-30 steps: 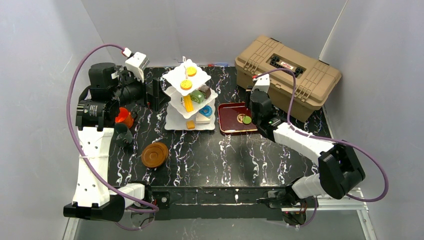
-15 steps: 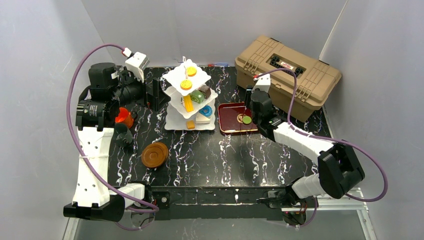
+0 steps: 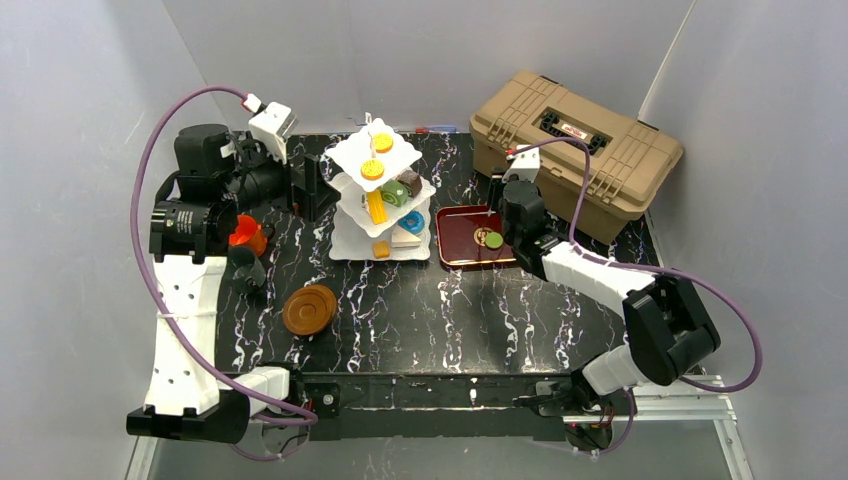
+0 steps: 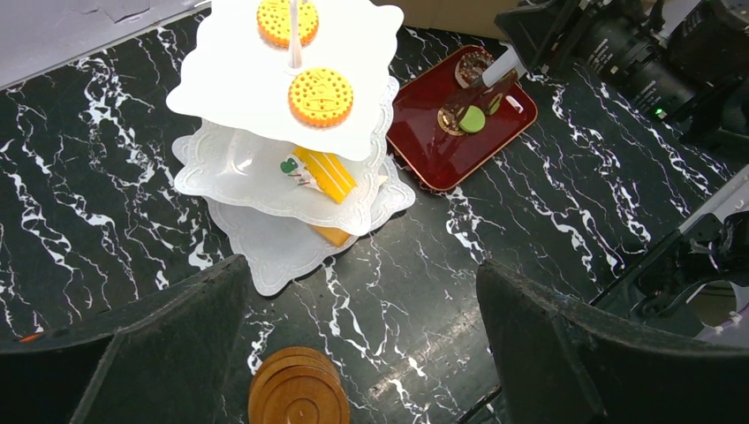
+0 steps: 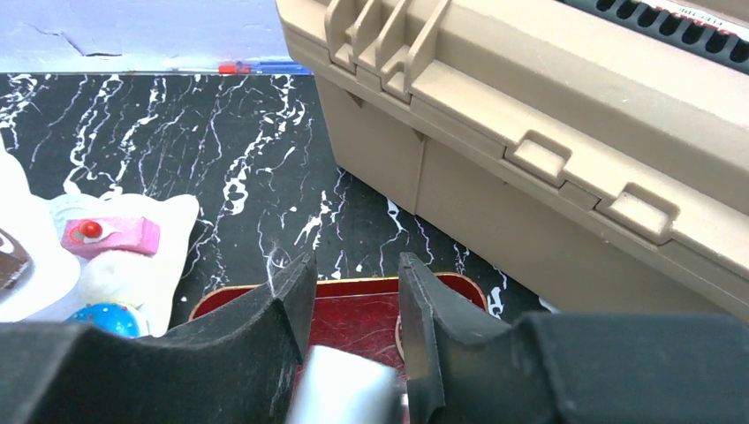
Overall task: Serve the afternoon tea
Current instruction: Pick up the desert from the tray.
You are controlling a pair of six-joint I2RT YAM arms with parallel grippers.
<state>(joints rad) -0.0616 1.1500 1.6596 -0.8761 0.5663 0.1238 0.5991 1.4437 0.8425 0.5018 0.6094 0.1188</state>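
Swinging elbow inward, right jaws grip metal tongs (image 4: 500, 69) over green pastry (image 4: 472, 118), unserved on red tray (image 4: 437, 163); left jaws wide, empty.

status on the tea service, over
Left gripper jaws open, empty, beside stand. Right gripper jaws on tongs at green pastry in red tray. Nothing blocking.
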